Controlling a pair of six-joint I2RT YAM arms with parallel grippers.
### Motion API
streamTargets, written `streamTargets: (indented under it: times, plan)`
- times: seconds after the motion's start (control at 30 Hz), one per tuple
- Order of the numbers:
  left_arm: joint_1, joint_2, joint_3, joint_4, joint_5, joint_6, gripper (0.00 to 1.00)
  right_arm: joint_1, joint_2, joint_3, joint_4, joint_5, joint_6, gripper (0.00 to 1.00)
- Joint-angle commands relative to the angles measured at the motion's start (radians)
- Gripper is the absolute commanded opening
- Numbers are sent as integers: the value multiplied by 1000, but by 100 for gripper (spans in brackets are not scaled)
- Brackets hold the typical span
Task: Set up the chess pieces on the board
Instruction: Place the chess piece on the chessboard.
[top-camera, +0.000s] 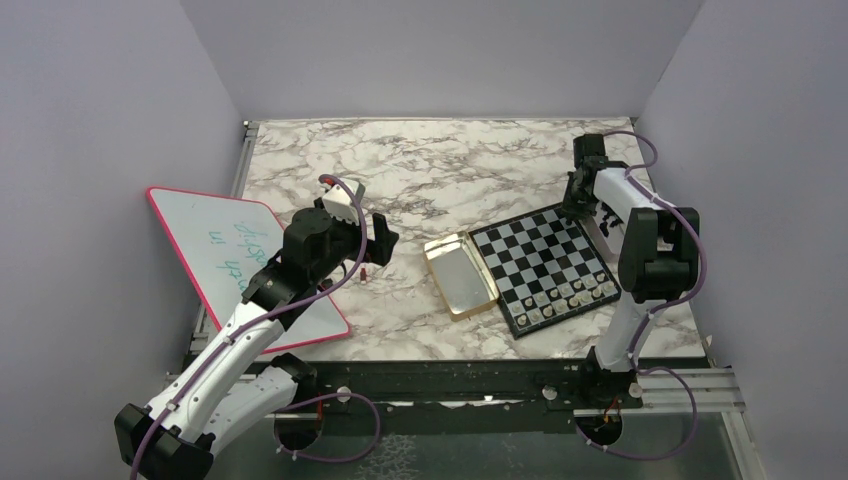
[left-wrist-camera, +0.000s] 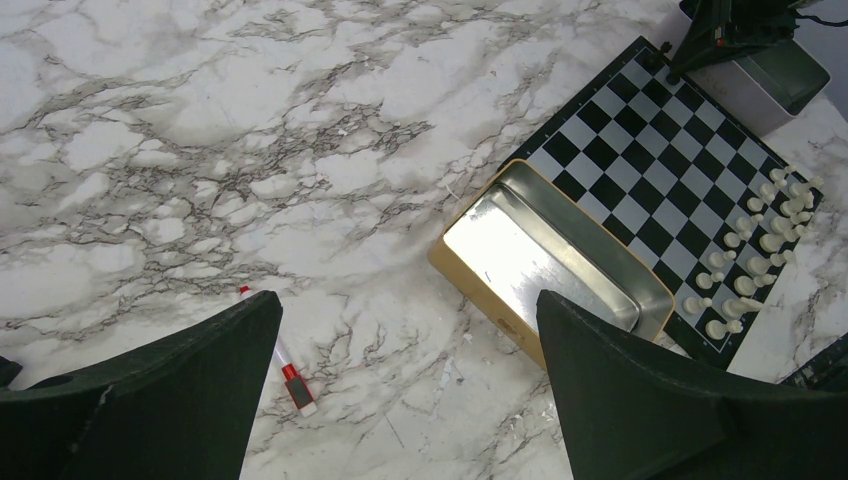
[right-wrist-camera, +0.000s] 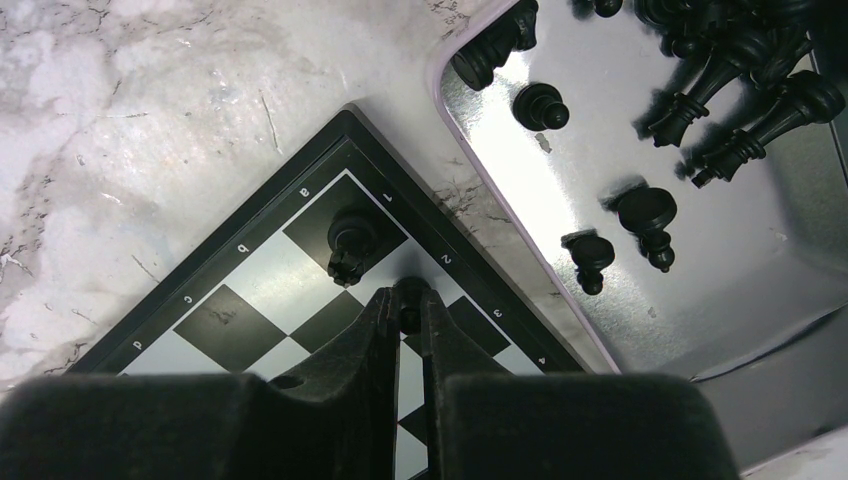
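Observation:
The board (top-camera: 540, 255) lies at the table's right side; it also shows in the left wrist view (left-wrist-camera: 655, 150) and the right wrist view (right-wrist-camera: 225, 325). Several pale chess pieces (top-camera: 572, 292) stand in two rows along its near edge (left-wrist-camera: 755, 240). My right gripper (right-wrist-camera: 408, 298) is shut on a small black piece (right-wrist-camera: 408, 292), low over the board's far corner (top-camera: 578, 205). Another black piece (right-wrist-camera: 349, 245) stands on the corner square beside it. Several black pieces (right-wrist-camera: 700, 90) lie in a silver tray (right-wrist-camera: 560, 150). My left gripper (left-wrist-camera: 408, 305) is open and empty over bare marble (top-camera: 375, 245).
A gold tin (top-camera: 458, 272) lies open and empty against the board's left edge (left-wrist-camera: 555, 255). A small red marker (left-wrist-camera: 290, 378) lies by my left finger (top-camera: 365, 272). A pink-rimmed whiteboard (top-camera: 225, 250) hangs over the table's left edge.

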Motion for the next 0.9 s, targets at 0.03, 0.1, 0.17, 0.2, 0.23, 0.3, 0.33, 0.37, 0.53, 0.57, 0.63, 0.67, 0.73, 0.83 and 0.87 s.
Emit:
streamTargets:
  times: [0.03, 0.1, 0.17, 0.2, 0.23, 0.3, 0.33, 0.37, 0.53, 0.57, 0.63, 0.67, 0.73, 0.83, 0.87]
  plan:
    - [-7, -14, -6, 10, -15, 13, 99, -4, 1, 24, -23, -11, 13, 15]
    - [-7, -14, -5, 10, -15, 13, 99, -4, 2, 26, -27, -12, 13, 15]
    - [-7, -17, -6, 10, -17, 13, 99, -4, 3, 27, -29, -18, 13, 16]
    - [-7, -16, -6, 10, -17, 13, 99, -4, 2, 26, -27, -19, 13, 17]
    - [-7, -17, -6, 10, -17, 12, 99, -4, 2, 26, -27, -18, 14, 18]
    - [-7, -17, -6, 10, -18, 14, 99, -4, 3, 27, -32, -18, 13, 19]
    - [-7, -18, -6, 10, -18, 14, 99, -4, 4, 29, -33, -18, 13, 19]
    - [-7, -18, -6, 10, -19, 13, 99, -4, 4, 31, -34, -18, 13, 19]
    - [-7, -16, -6, 10, -17, 13, 99, -4, 8, 45, -39, -25, 13, 21]
    - [-7, -16, -6, 10, -17, 13, 99, -4, 11, 46, -40, -30, 13, 22]
    - [-7, -13, -4, 11, -16, 13, 99, -4, 18, 54, -45, -33, 11, 24]
    - [-7, -11, -4, 11, -15, 12, 99, -4, 19, 58, -47, -33, 10, 24]
    - [-6, -11, -4, 10, -14, 12, 99, -4, 23, 65, -51, -29, 6, 25]
    - [-7, -10, -4, 10, -14, 12, 99, -4, 21, 72, -55, -25, 5, 26]
    - [-7, -12, -4, 11, -14, 13, 99, -4, 20, 72, -55, -28, 5, 26]
